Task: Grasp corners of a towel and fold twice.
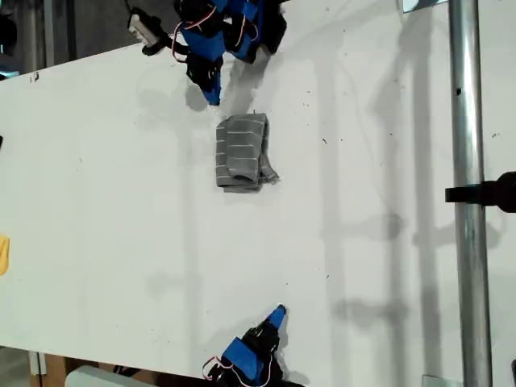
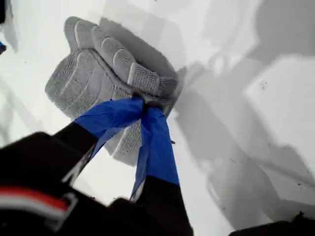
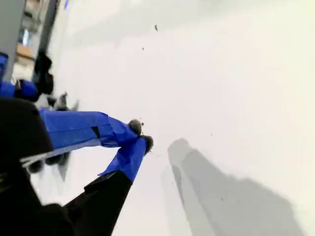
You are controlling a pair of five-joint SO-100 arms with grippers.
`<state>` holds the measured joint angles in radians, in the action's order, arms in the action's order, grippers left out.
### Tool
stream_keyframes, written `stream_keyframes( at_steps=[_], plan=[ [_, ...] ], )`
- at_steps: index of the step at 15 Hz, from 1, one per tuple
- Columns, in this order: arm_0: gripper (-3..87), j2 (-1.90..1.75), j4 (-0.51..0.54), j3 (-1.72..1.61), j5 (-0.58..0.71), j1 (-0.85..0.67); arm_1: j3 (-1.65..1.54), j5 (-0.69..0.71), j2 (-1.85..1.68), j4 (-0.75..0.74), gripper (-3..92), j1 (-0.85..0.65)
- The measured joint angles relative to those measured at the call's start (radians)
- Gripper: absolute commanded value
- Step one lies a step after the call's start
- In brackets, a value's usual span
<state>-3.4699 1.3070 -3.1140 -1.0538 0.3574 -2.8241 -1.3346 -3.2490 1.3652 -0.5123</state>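
My first pincer [image 2: 145,109] had its tips together near the folded towel [image 1: 240,152], mid-counter [image 1: 113,201]. My second pincer [image 3: 140,135] was closed on nothing, well apart. A metal pole [image 1: 470,193] stood at the exterior view's right.

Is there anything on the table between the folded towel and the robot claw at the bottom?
Nothing: in the exterior view, only bare white table between towel and that gripper.

the towel [image 1: 241,151] lies on the table [image 1: 121,201] between two arms.
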Motion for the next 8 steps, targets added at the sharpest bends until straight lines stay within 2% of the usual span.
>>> stream_keyframes(
  at_steps=[2,8],
  plan=[
    [-0.4,0.000,0.000,0.000,0.051,-0.002,-0.077,-0.132,-0.023,0.040,5.6,0.025],
    [-0.4,0.000,0.000,0.000,0.061,-0.003,-0.077,-0.147,-0.038,0.043,6.0,0.071]
  ],
)
